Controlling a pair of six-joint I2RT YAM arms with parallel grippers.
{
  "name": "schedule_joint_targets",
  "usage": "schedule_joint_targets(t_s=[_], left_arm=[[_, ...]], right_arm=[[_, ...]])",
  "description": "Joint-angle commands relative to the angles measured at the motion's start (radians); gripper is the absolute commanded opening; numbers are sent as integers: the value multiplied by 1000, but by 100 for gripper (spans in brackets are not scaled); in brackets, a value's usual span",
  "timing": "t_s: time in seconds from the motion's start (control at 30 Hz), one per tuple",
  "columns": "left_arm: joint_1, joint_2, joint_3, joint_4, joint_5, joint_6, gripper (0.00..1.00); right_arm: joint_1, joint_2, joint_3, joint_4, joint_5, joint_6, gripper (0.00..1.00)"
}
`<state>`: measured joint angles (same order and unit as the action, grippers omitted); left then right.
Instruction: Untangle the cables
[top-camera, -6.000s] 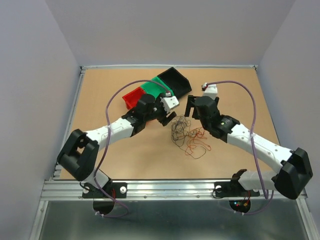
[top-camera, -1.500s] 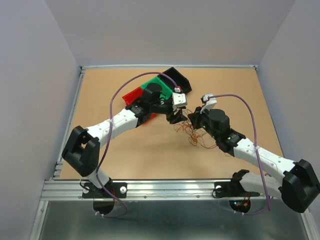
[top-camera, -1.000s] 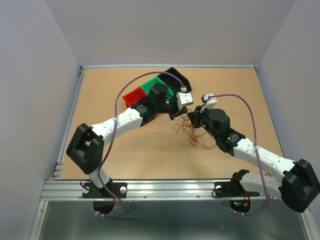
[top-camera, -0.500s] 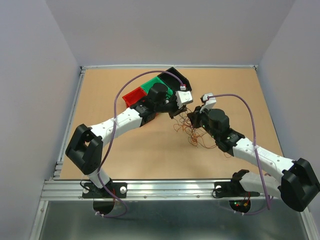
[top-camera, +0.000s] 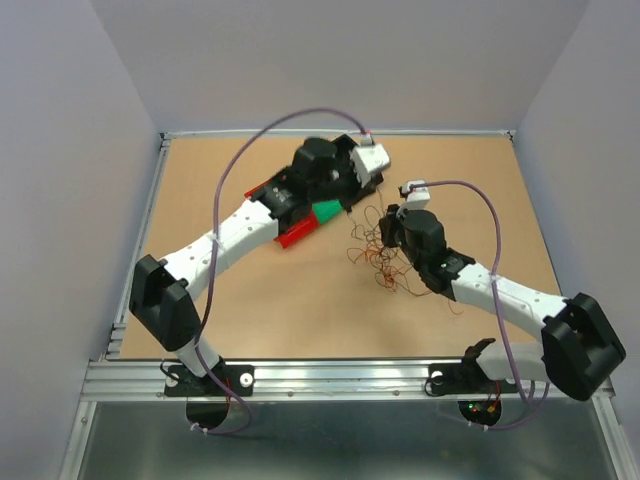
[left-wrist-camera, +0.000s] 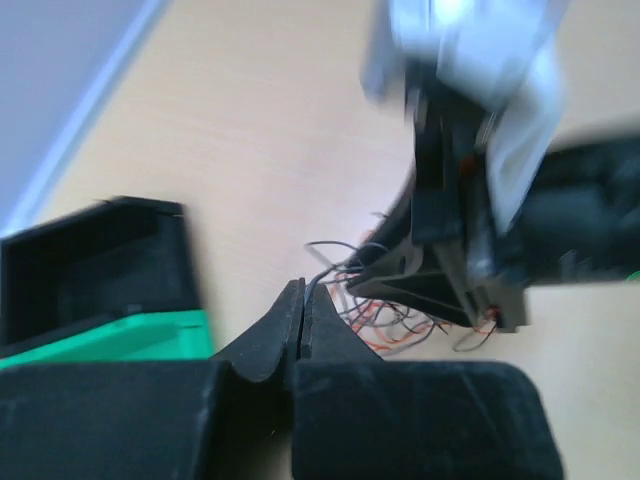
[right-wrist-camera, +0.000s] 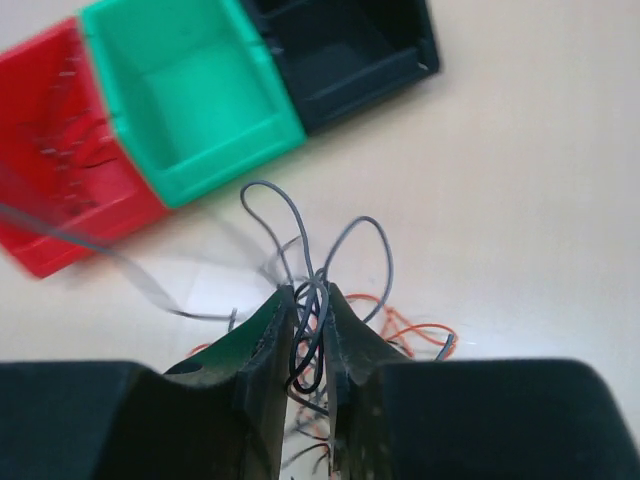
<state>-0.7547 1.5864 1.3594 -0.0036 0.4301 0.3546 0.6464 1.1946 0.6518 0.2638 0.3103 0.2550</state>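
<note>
From above, you have the cables (top-camera: 385, 262) in a loose tangle of orange, red and dark strands on the bench (top-camera: 250, 320), about halfway between its near and far edges and a little right of centre. Your left hand (top-camera: 355, 195) sits just beyond the tangle toward the far edge. It is by the black bin, with the green bin just beside that. Your right hand (top-camera: 386, 225) is at the far side of the tangle, close to the left one.

In the left wrist view, your left hand's fingers (left-wrist-camera: 285, 325) are pressed together with no gap. One dark strand (left-wrist-camera: 316, 283) comes out at their tips and curves off to the rest of the tangle lying just beyond. The black bin (left-wrist-camera: 90, 265) stands to the left with the green bin's rim against it. The other arm's hand is a blur on the right.

In the right wrist view, your right hand's fingers (right-wrist-camera: 268, 335) stand a slim gap apart. Several dark strands run up through that gap and loop above the tips, and orange ones lie on the bench just past them. The red, green and black bins sit side by side beyond the tangle. The red one has thin strands in it.
</note>
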Motion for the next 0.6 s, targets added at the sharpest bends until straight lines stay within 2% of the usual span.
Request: schedule_joint_targets(t_s=[0.0,0.03,0.07,0.1,0.17,0.27,0.3,0.33,0.43,0.47,0.53,0.57], left_arm=[[14,-138,506,-40,-204,-112,0],[18,-126,609,-70,-270,-121,0],[20,-109,812,-94,-312,-155,0],[21,-74,905,-128,-380,-166,0],[23,-49,1060,-118,-422,-180,0],[23,-71,1026,-35,-513,-161,0],[23,-80,958,32,-530,-148,0],[23,-92,920,62,-537,-110,0],[31,-51,870,103,-556,-57,0],[35,-33,873,105,-557,-51,0],[67,30,905,102,-544,-69,0],[86,55,923,94,-530,-83,0]], right_arm=[[-68,111,81,-61,195,44,23],[-86,120,81,-61,175,53,23],[-106,131,78,-61,159,68,23],[-140,146,77,-64,165,78,24],[-190,152,66,-80,168,102,23],[-226,132,52,-109,188,135,24],[-238,123,48,-130,213,142,25],[-240,99,39,-135,220,153,37],[-241,25,16,-136,205,165,47],[-241,8,9,-136,201,173,54],[-240,-30,-12,-136,194,175,60],[-241,-67,-18,-136,193,174,69]])
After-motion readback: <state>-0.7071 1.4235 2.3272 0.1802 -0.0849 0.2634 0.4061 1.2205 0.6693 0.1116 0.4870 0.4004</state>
